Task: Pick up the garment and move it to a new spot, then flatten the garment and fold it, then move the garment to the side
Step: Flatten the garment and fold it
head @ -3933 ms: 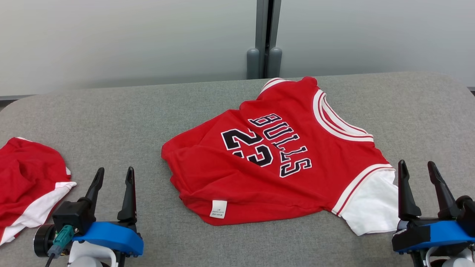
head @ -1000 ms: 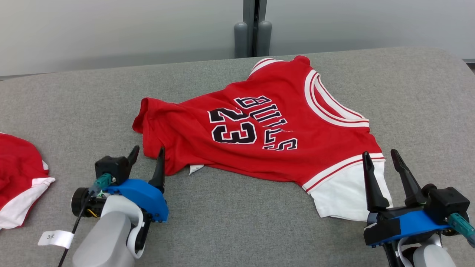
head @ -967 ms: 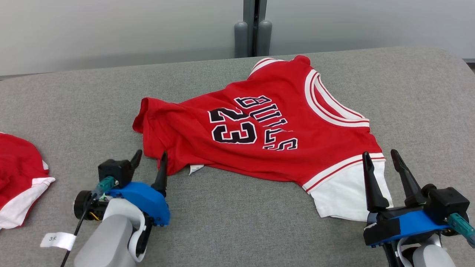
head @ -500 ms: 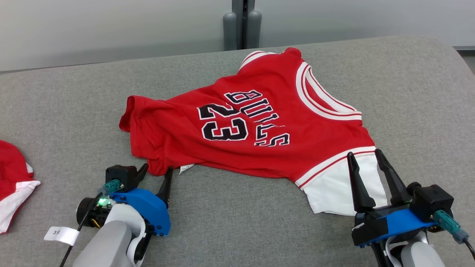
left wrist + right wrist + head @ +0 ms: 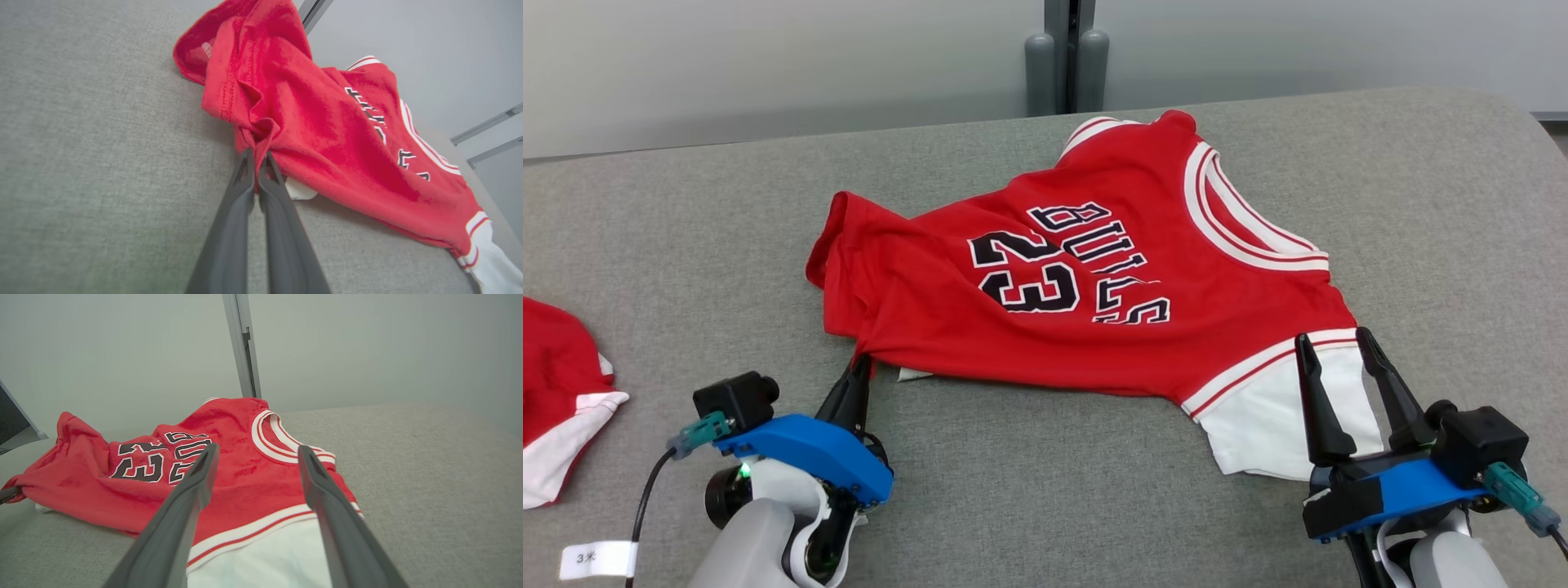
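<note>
Here we have the red garment (image 5: 1094,310) lying across the middle of the head view on the grey padded table (image 5: 686,245). Its black "BULLS 23" lettering faces up and is turned sideways, and its white-striped collar points toward the upper right. Its far left corner is curled up on itself.

Our left gripper (image 5: 860,366), at the lower left, has its two dark fingers pressed together on the near left corner of the hem. In the left wrist view we see a pinch of red cloth caught between the tips, with creased folds bunching just above them. A small white label (image 5: 913,374) peeks out from under the hem just to the right of that grip.

Our right gripper (image 5: 1333,338), at the lower right, has its fingers spread apart and holds nothing. They stand over the white sleeve (image 5: 1258,425), and they do not touch it. In the right wrist view the sleeve's red-and-white band runs across between the two fingers.

A second red-and-white cloth (image 5: 560,408) lies at the left edge of the frame, well apart from the garment. A paper tag (image 5: 596,559) shows at the bottom left corner. Behind the table we see a pale wall with a grey post (image 5: 1068,57) at top centre.
</note>
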Controlling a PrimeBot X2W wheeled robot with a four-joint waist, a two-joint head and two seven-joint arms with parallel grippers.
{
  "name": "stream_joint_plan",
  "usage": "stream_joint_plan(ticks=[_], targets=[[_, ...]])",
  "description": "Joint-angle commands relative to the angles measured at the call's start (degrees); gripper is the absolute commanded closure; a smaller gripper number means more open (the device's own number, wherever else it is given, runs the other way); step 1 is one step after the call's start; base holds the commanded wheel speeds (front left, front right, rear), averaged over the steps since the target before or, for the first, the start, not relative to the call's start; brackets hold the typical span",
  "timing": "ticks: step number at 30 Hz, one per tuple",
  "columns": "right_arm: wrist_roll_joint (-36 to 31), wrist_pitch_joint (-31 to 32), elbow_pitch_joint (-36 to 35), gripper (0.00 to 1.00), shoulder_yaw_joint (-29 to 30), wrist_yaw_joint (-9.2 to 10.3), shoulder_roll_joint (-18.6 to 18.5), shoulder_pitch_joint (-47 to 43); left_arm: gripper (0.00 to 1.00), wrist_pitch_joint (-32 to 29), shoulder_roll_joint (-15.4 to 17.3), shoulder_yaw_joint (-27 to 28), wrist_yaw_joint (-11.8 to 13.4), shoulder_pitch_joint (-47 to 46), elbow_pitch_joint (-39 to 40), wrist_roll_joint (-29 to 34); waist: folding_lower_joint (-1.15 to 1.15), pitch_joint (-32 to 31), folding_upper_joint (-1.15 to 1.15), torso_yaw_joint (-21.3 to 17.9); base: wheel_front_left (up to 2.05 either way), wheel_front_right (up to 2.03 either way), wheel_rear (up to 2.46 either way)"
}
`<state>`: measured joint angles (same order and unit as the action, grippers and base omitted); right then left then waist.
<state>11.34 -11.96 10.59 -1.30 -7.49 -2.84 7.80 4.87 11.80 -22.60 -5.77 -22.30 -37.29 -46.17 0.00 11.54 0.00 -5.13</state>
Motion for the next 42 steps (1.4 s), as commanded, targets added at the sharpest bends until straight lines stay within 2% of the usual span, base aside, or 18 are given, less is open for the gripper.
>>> stream_joint_plan(ticks=[1, 6, 12, 14, 18, 27, 31, 37, 42], targets=[[-0.44, -0.27, 0.1, 0.0, 0.23, 0.0, -0.1, 0.06, 1.0, -0.42, -0.31, 1.09, -0.53, 1.62, 1.79, -2.19, 0.0, -0.17, 0.0, 0.46, 0.0, 0.0, 0.0], [-0.86, 0.02, 0.12, 0.0, 0.82, 0.0, -0.1, -0.55, 1.0, -3.05, 1.95, 2.22, -0.79, 7.58, 9.37, -5.99, 0.0, -0.8, 0.0, 2.02, 0.0, 0.0, 0.0], [-1.04, 0.27, 0.08, 0.0, 1.41, 0.0, -0.11, -1.08, 1.0, -7.05, 4.13, 2.83, 2.59, 13.75, 17.95, -8.14, 0.0, -1.94, 0.0, 3.37, 0.0, 0.0, 0.0], [-1.01, 0.37, 0.04, 0.0, 1.48, 0.0, -0.11, -1.27, 0.0, -7.58, 4.24, 2.87, 3.87, 15.06, 20.33, -8.17, 0.0, -2.32, 0.0, 3.66, 0.0, 0.0, 0.0], [-1.03, 0.55, -0.16, 0.0, 1.36, 0.0, -0.11, -1.69, 0.0, -4.64, 4.74, 4.18, 5.57, 16.34, 22.98, -6.9, 0.0, -3.04, 0.0, 4.0, 0.0, 0.0, 0.0], [-1.17, 0.89, -0.73, 0.0, 3.28, 0.0, -0.11, -2.88, 0.0, 4.85, 4.91, 4.11, 5.26, 16.05, 21.9, -1.32, 0.0, -5.17, 0.0, 4.66, 0.0, 0.0, 0.0], [-1.52, 1.37, -0.95, 0.0, 4.99, 0.0, -0.11, -3.32, 0.0, 8.71, 4.97, 3.7, 5.34, 14.26, 20.63, 3.16, 0.0, -6.09, 0.0, 4.97, 0.0, 0.0, 0.0], [-1.66, 2.77, -1.08, 0.0, 7.08, 0.0, -0.11, -3.92, 0.0, 10.32, 4.32, 4.14, 5.25, 12.61, 19.9, 11.07, 0.0, -7.55, 0.0, 5.07, 0.0, 0.0, 0.0], [-2.08, 4.12, -0.84, 0.0, 8.44, 0.0, -0.11, -4.5, 0.0, 10.36, 3.31, 6.58, 5.01, 13.13, 19.98, 15.79, 0.0, -8.6, 0.0, 4.75, 0.0, 0.0, 0.0]])
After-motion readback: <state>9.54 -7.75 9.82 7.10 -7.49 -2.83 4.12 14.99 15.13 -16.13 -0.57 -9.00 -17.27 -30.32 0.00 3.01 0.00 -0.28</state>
